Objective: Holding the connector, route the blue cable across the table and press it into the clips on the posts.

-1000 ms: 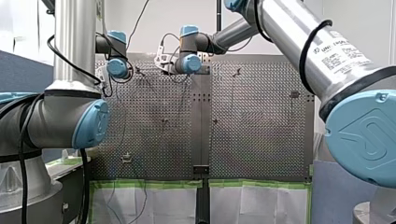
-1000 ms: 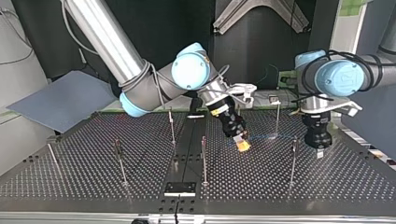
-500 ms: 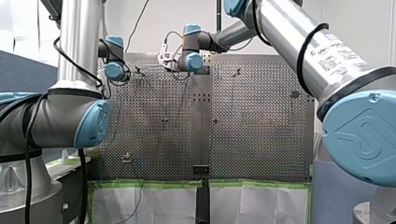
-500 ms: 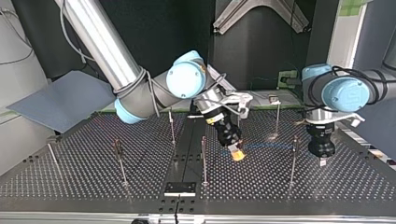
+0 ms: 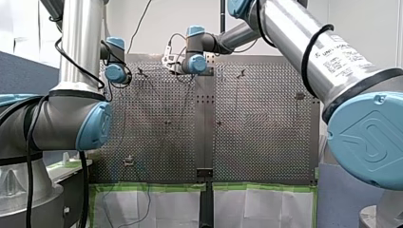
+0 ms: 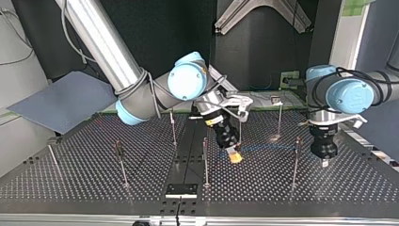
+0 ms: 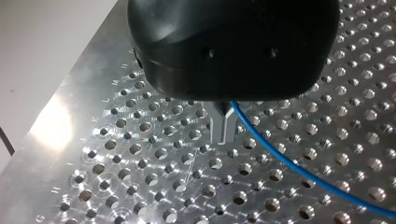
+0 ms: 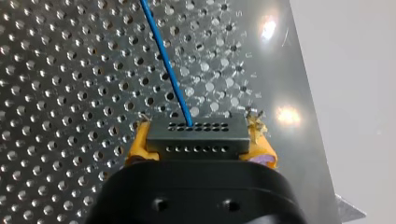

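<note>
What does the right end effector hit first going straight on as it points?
Probably the perforated metal table, just beyond the grey connector block the right end effector grips; how near is unclear.

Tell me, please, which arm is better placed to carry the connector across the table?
Right: my right tool clamps the connector between yellow pads, the blue cable trailing from it; my left tool holds no connector.

Pale wall in front view; dark backdrop and grey panel in top view.
</note>
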Robot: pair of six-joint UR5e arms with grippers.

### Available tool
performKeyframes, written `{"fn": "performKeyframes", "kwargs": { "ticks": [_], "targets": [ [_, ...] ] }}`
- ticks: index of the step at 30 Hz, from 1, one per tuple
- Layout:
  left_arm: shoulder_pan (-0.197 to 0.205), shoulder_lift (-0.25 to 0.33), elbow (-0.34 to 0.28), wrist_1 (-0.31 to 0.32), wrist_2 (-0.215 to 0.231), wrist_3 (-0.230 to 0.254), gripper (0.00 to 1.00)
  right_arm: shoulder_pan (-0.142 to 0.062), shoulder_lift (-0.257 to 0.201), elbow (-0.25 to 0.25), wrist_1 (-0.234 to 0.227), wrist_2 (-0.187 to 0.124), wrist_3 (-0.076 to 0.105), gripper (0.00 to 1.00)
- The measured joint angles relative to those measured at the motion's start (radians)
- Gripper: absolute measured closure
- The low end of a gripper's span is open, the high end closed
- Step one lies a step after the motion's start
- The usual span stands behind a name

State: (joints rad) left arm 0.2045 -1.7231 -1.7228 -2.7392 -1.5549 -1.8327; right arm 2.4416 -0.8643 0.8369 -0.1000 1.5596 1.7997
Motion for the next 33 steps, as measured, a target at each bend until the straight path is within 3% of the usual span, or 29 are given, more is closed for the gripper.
{"fn": "performKeyframes", "kwargs": {
  "ticks": [1,2,3,5,6,17,33],
  "targets": [
    [-0.001,0.0,0.0,-0.003,-0.001,-0.006,0.55,0.0,0.0,0.0,0.0,0.003,0.0,1.0],
    [-0.001,0.0,0.0,-0.009,-0.002,-0.015,0.39,0.0,0.001,0.0,0.0,0.006,0.0,1.0],
    [-0.002,0.0,0.0,-0.015,-0.003,-0.022,0.39,0.0,0.001,0.0,0.0,0.008,-0.001,1.0],
    [-0.004,0.003,-0.001,-0.029,-0.008,-0.037,0.09,0.0,0.002,0.0,0.001,0.012,-0.001,1.0],
    [-0.005,0.005,-0.001,-0.035,-0.012,-0.041,0.04,0.0,0.002,0.0,0.001,0.013,-0.001,1.0],
    [-0.013,0.095,-0.073,-0.136,-0.108,-0.06,0.0,0.0,0.018,-0.002,0.001,0.017,-0.002,1.0],
    [-0.071,0.236,-0.183,-0.268,-0.101,-0.098,0.0,0.0,0.02,-0.006,0.017,0.017,0.0,1.0]
  ]
}}
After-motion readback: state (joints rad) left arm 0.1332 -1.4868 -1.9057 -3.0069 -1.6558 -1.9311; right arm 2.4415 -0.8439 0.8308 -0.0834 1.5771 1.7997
